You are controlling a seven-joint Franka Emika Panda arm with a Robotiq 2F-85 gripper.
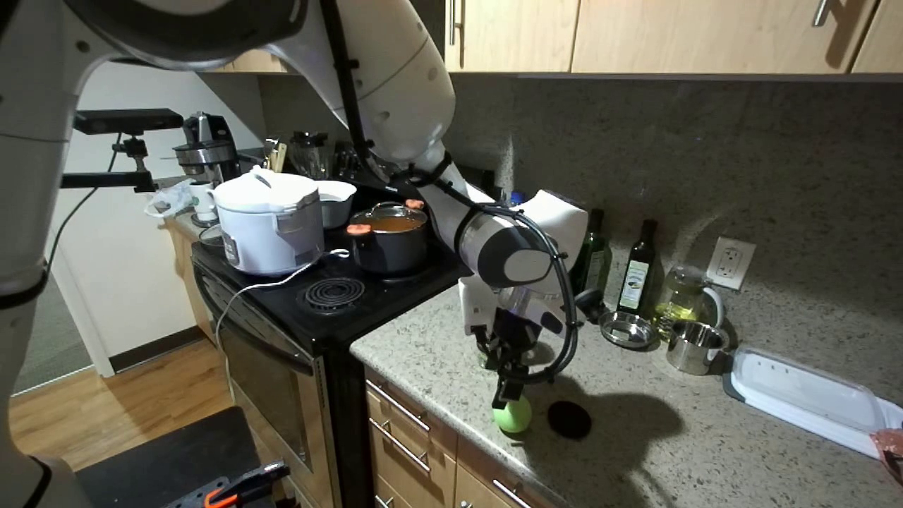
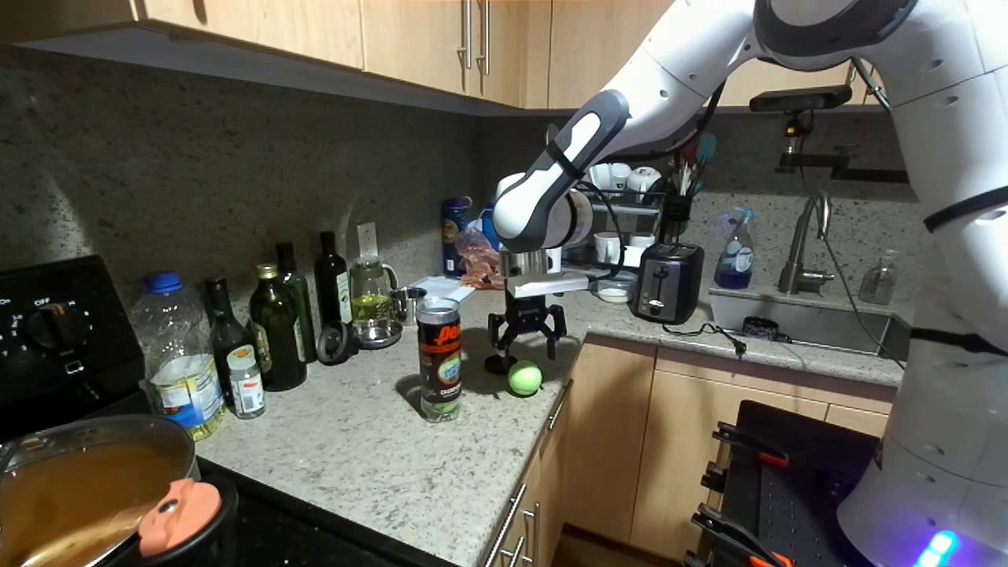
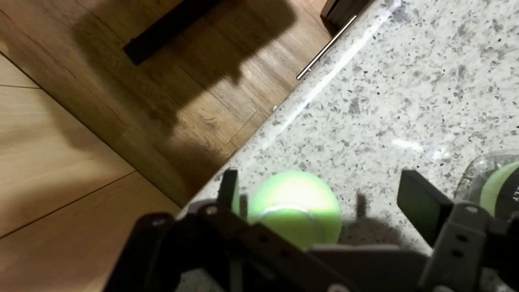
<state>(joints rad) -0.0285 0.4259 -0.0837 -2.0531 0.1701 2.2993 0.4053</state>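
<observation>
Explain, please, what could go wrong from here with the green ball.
The ball lies near the counter edge; a nudge might roll it off. In the wrist view it sits nearer one finger of the open hand; closing may push it sideways. The upright tube appears close to the opposite finger and could be knocked.

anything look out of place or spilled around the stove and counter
No spill stands out. A tennis ball lies loose near the edge of the counter, outside the ball can, so it looks stray. A white cord crosses the stovetop beside a coil burner and hangs down the front, which looks untidy.
</observation>
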